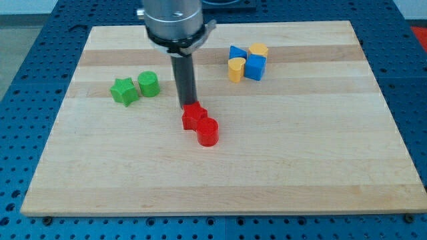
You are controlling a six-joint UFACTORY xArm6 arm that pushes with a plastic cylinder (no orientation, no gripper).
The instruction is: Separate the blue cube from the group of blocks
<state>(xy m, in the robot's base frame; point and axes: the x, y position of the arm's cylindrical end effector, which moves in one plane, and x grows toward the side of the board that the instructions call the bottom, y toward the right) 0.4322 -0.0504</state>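
Now my tip point(189, 107) touches the red star block point(194, 117) at frame centre — no gripper — blue cube point(255, 67) upper right w/ its group.

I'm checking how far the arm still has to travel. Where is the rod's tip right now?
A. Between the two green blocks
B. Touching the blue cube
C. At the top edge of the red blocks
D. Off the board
C: my tip sits right at the red star-shaped block, beside the red cylinder, well to the view's lower left of the blue cube.
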